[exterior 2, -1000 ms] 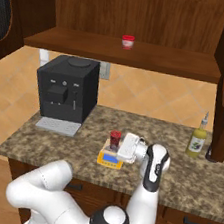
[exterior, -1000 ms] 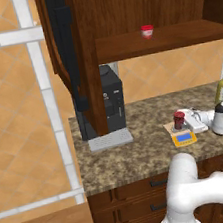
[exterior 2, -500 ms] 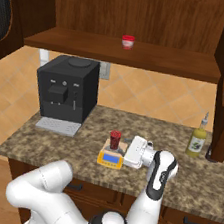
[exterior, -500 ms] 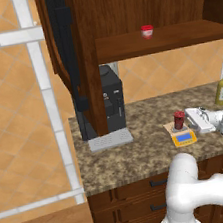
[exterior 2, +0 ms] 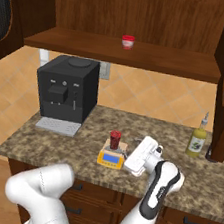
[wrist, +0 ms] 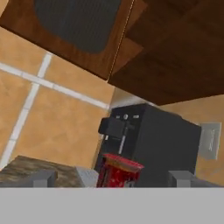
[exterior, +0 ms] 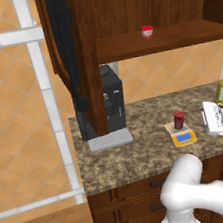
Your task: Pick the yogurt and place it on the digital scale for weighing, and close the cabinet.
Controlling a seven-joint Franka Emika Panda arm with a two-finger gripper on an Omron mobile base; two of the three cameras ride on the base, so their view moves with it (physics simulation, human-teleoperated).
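The yogurt (exterior 2: 114,139) is seen standing upright on the tan plate of the digital scale (exterior 2: 110,157), so the weighing step is judged done — the step in hand is the release and the clearing away from the container. The gripper (exterior 2: 139,157) is held just beside the scale with its jaws spread wide and nothing between them; in the hand view the finger tips (wrist: 40,178) are seen to either side of the red container, well apart from it.

What is left is the cabinet (exterior: 134,14), whose door (exterior: 73,63) is swung open over the coffee machine (exterior 2: 66,93). The next move is judged to call for a lift clear of the yogurt, then a push on the door panel.

The yogurt is a small dark red cylinder — smooth and rigid. The scale is flat and yellow-orange; the counter (exterior 2: 49,138) is speckled granite, the cabinet dark brown wood.
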